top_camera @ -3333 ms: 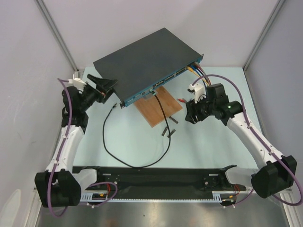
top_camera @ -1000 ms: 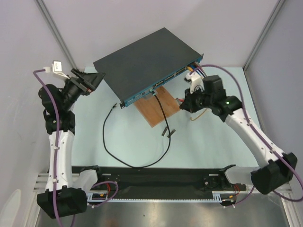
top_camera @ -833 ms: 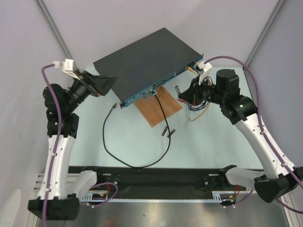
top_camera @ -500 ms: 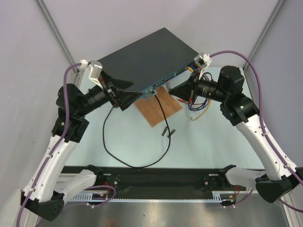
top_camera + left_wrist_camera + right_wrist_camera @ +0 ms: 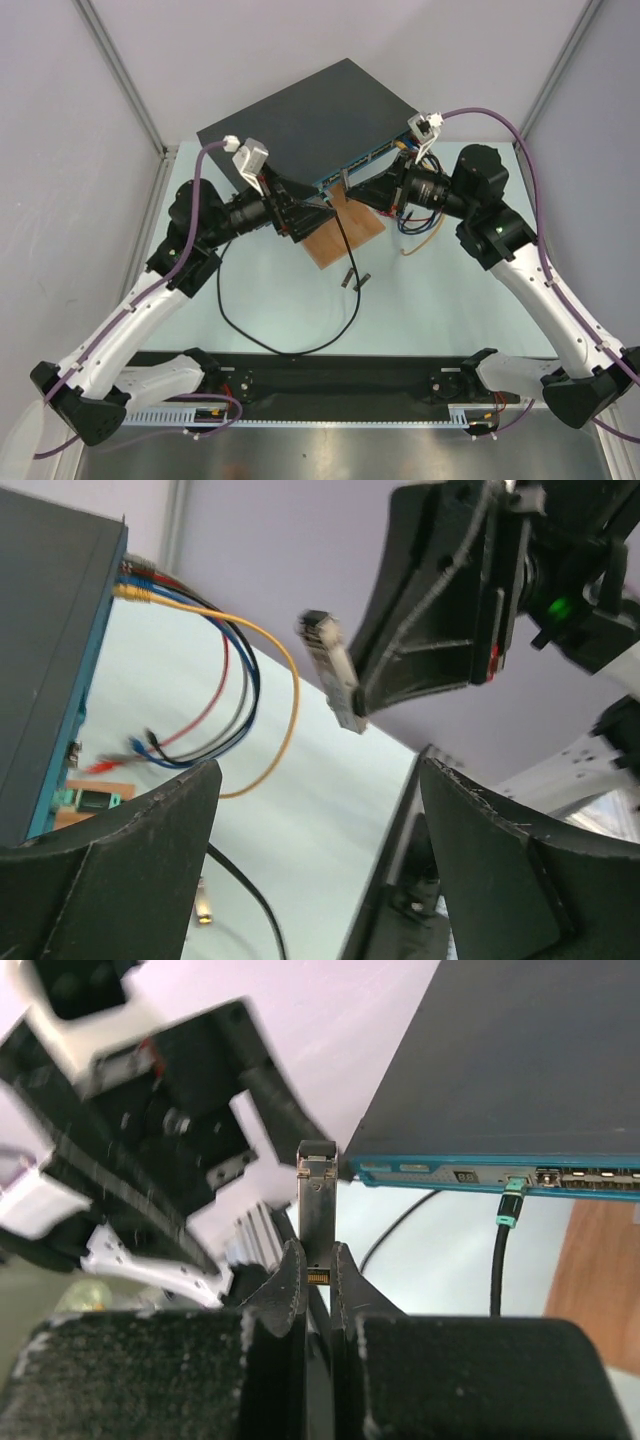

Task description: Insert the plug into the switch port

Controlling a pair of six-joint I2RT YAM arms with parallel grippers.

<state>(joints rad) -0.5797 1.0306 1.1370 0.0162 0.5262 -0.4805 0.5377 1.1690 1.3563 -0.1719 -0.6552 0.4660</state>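
Both arms met in mid-air before the switch, the right one carrying the plug.

The right gripper was clamped tight on the lower end of the plug, a slim metal module that stood straight out beyond the fingertips, clear of any port. The left gripper faced it with its jaws spread wide and nothing between them, the plug near but not touched. The switch lay at the back of the table, set at a slant, its teal front face turned toward the arms and resting over a wooden board. A black cable sat plugged into that face, and coloured cables looped from its right end.
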